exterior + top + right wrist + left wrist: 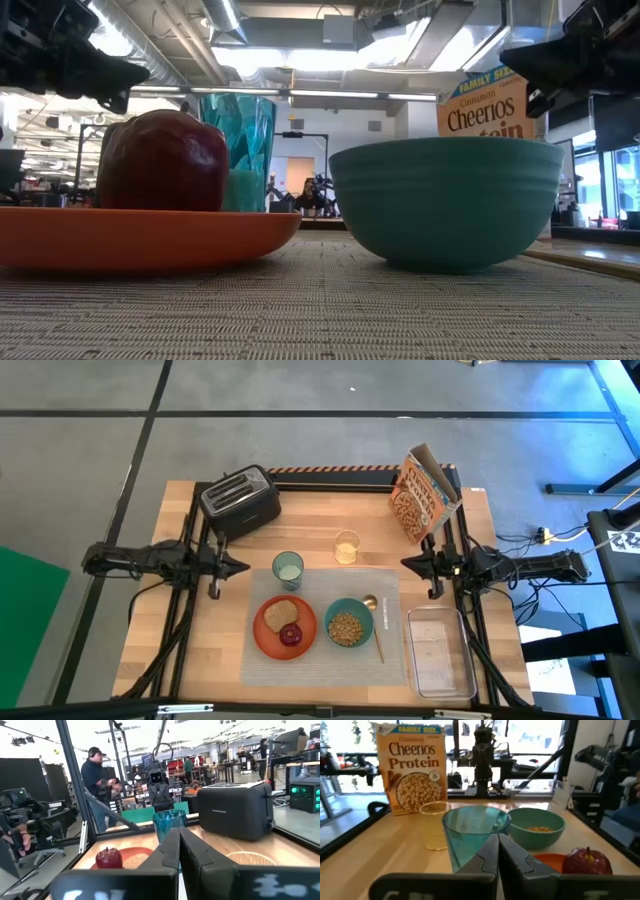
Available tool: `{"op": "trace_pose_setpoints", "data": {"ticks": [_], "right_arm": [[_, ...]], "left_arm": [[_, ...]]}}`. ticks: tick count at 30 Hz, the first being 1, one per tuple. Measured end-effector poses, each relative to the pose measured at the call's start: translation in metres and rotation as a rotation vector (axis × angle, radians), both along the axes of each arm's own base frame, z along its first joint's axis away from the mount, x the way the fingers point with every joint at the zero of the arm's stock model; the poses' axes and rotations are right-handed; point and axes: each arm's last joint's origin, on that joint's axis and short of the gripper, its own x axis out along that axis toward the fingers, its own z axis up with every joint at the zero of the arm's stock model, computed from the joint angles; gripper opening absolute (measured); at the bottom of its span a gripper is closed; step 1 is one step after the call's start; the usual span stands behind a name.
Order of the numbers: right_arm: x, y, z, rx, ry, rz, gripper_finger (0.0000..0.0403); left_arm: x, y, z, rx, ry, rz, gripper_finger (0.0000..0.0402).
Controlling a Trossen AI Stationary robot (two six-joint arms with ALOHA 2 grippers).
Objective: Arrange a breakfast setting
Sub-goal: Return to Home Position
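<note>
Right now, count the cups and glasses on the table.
2: a teal glass at the placemat's far edge, a clear cup just beyond it. None seem hidden.

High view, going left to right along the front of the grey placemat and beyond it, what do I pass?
Orange plate → teal bowl → gold spoon → clear plastic tub.

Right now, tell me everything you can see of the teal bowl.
The teal bowl is round and glossy, with faint horizontal ridges around its outer wall. Its material looks like glazed ceramic or plastic. It stands upright on the grey placemat and holds a shallow layer of tan cereal. The orange plate lies close on the left arm's side, with a narrow gap showing in the low view. The gold spoon lies along the other side; whether it touches the bowl is unclear.
</note>
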Motion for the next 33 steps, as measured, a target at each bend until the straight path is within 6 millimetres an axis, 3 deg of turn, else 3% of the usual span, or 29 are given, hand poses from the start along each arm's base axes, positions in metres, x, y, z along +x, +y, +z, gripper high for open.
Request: {"op": "trace_pose_setpoints", "data": {"ticks": [7,17,33], "right_arm": [[0.000,0.001,-0.003,-0.006,0.031,0.019,0.0000],[0.001,0.001,-0.013,-0.054,0.095,0.014,0.0000],[0.001,0.001,-0.016,-0.034,0.122,0.016,0.0001]], "left_arm": [[0.006,-0.002,-0.014,-0.020,-0.059,-0.042,0.0000],[0.007,-0.002,-0.015,0.039,-0.051,-0.035,0.0000],[0.007,-0.004,-0.016,-0.028,-0.040,-0.106,0.0000]]}}
